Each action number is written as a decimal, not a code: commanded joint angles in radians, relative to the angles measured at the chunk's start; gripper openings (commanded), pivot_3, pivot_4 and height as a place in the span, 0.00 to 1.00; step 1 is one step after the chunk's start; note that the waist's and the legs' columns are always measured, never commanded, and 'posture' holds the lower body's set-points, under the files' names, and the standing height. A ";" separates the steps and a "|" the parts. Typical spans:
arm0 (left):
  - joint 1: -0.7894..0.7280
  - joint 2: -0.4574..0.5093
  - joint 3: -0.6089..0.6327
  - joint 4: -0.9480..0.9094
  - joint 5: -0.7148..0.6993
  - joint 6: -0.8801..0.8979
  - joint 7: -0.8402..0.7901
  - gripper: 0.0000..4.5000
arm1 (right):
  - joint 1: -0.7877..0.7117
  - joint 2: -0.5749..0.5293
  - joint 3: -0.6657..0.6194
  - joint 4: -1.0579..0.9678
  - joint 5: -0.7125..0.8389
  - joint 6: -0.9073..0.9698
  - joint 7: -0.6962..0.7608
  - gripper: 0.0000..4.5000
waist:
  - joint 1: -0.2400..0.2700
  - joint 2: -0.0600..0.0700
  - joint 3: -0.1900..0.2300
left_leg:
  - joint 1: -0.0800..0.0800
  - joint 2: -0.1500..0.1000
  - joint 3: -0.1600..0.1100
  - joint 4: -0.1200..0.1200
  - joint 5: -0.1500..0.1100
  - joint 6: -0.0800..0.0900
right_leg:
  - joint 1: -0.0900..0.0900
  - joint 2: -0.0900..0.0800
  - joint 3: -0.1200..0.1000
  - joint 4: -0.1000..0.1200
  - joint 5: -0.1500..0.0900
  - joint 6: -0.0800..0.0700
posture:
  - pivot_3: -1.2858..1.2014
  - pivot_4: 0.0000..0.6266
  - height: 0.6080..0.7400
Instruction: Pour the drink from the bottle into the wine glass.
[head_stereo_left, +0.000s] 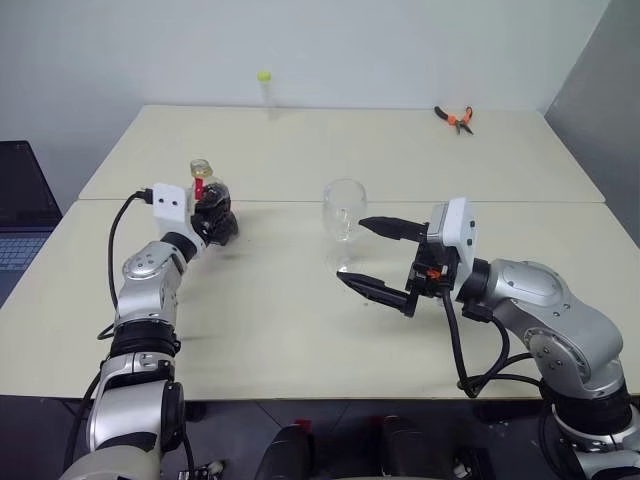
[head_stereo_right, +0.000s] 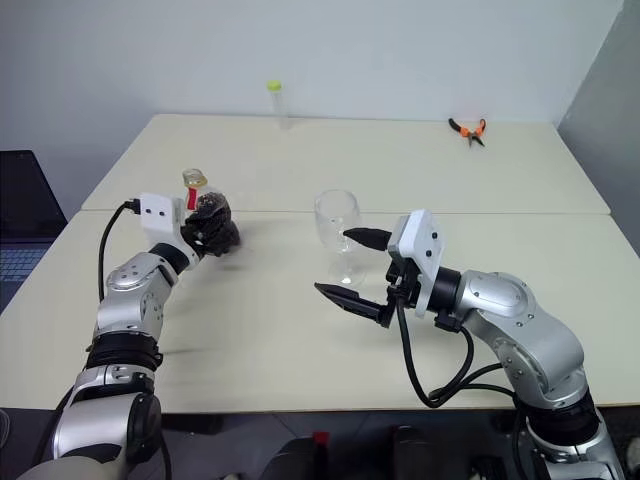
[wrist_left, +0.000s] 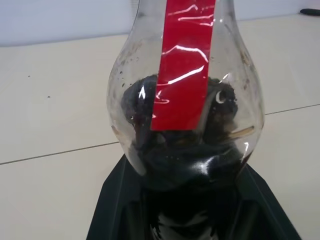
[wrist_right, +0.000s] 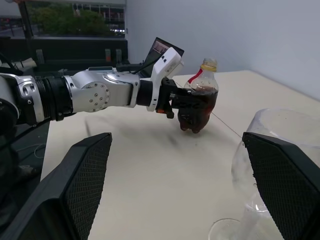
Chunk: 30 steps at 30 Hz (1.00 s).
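The small clear bottle (head_stereo_left: 212, 208) with a red label strip and a yellow cap is held upright just above the left of the near table. It holds the dark drink (wrist_left: 175, 150) in its lower body. My left gripper (head_stereo_left: 214, 226) is shut on the bottle's lower body, one black finger on each side. The empty wine glass (head_stereo_left: 343, 208) stands upright near the table's middle. My right gripper (head_stereo_left: 350, 250) is open right beside the glass. One finger is level with the bowl and the other is well above the foot, and neither presses the glass.
A slim clear tube (head_stereo_left: 264, 88) with a yellow-green cap stands at the far table's back edge. Orange-handled pliers (head_stereo_left: 455, 118) lie at the back right. A laptop (head_stereo_left: 15, 215) sits off the table's left side. A seam (head_stereo_left: 500, 202) divides the two tables.
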 joint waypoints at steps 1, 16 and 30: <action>-0.013 0.012 0.017 -0.125 -0.036 0.005 -0.022 0.22 | 0.006 0.009 -0.013 -0.033 0.005 -0.031 -0.010 1.00 | 0.000 0.000 0.000 | 0.000 0.000 0.000 0.000 0.000 0.000 | 0.000 0.000 0.000 0.000 0.000 0.000 | 0.52 0.24 1.00; 0.002 0.018 -0.095 -0.415 -0.029 0.078 -0.117 0.19 | 0.047 0.038 -0.070 -0.077 0.044 -0.014 -0.084 1.00 | 0.000 0.000 0.000 | 0.000 0.000 0.000 0.000 0.001 -0.001 | 0.000 0.000 0.000 0.000 0.000 0.000 | 0.52 0.24 1.00; -0.187 0.085 -0.355 -0.261 0.298 -0.289 -0.192 0.18 | 0.038 0.060 -0.043 -0.062 0.006 0.025 -0.198 1.00 | 0.000 0.000 0.000 | 0.000 -0.001 0.001 0.000 0.000 0.000 | 0.000 0.004 0.001 0.000 0.000 0.000 | 0.52 0.24 1.00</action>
